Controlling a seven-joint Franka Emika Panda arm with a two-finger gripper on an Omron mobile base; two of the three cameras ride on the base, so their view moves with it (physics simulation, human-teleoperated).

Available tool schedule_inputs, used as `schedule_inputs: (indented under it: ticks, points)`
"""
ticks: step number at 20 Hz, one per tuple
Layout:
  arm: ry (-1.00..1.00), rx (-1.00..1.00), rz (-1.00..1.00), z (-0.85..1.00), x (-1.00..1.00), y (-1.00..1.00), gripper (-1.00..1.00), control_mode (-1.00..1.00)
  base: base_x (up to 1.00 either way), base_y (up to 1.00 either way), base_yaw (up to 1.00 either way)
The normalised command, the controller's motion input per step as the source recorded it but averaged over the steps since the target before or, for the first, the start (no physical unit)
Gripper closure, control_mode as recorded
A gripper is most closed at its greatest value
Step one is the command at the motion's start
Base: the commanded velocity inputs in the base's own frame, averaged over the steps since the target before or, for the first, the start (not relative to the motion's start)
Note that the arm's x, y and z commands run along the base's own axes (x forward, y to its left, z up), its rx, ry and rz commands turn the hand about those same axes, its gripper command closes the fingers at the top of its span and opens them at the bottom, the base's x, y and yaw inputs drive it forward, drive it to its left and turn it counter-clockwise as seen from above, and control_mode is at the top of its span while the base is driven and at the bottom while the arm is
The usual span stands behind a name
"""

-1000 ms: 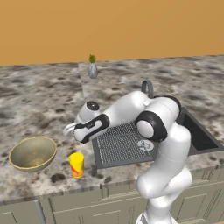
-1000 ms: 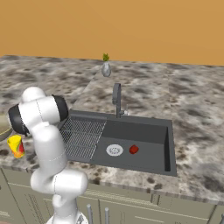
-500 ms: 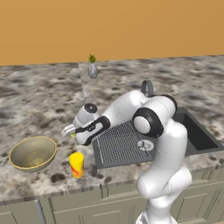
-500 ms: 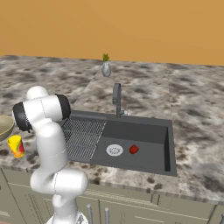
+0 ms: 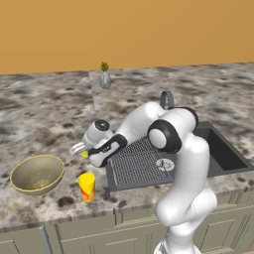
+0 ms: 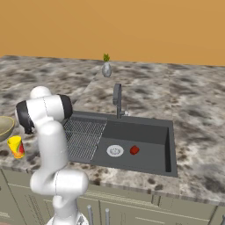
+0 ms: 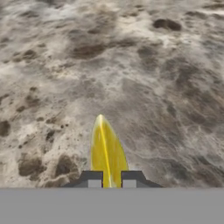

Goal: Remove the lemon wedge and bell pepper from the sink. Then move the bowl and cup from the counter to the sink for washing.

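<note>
Nearest the base, the cup (image 5: pixel 87 186) stood upright on the front strip of the counter (image 5: pixel 44 119), just right of the bowl (image 5: pixel 37 172); its inside could not be seen from either base camera. In the right base view the cup (image 6: pixel 16 146) sat at the far left with the bowl (image 6: pixel 5 126) cut off by the frame edge beside it. The bowl's speckled hollow held nothing.

Just beyond them the gripper (image 5: pixel 79 150) hung low over the counter, left of the sink (image 5: pixel 224 155), clamped on the lemon wedge (image 5: pixel 85 154), of which the left base view showed just a sliver of yellow. In the hand view the gripper (image 7: pixel 111 179) pinched the lemon wedge (image 7: pixel 106 151) edge-on between its tips, the slice pointing out over the mottled stone.

In the basin of the sink (image 6: pixel 168 140), the bell pepper (image 6: pixel 134 150) lay on the floor just right of the drain (image 6: pixel 115 150); the arm hid part of the drainboard (image 6: pixel 86 137). The faucet (image 6: pixel 117 99) rose at the sink's back edge.

Farthest back, a grey vase (image 5: pixel 105 79) with a small green plant stood on the counter by the wall.
</note>
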Motion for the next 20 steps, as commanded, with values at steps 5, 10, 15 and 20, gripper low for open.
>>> schedule_inputs:
  ticks: [5,10,15,20]
  points:
    - [-0.02,0.0,0.0,-0.1,0.06,0.07,1.0,-1.0,0.0,0.0,0.0]
    - [-0.01,0.0,0.0,-0.11,0.05,0.07,1.0,-1.0,0.0,0.0,0.0]
    - [-0.01,0.0,0.0,-0.1,0.03,0.08,-1.0,-1.0,0.0,0.0,0.0]
    - [-0.03,0.0,0.0,-0.08,0.01,0.05,-1.0,-1.0,0.0,0.0,0.0]
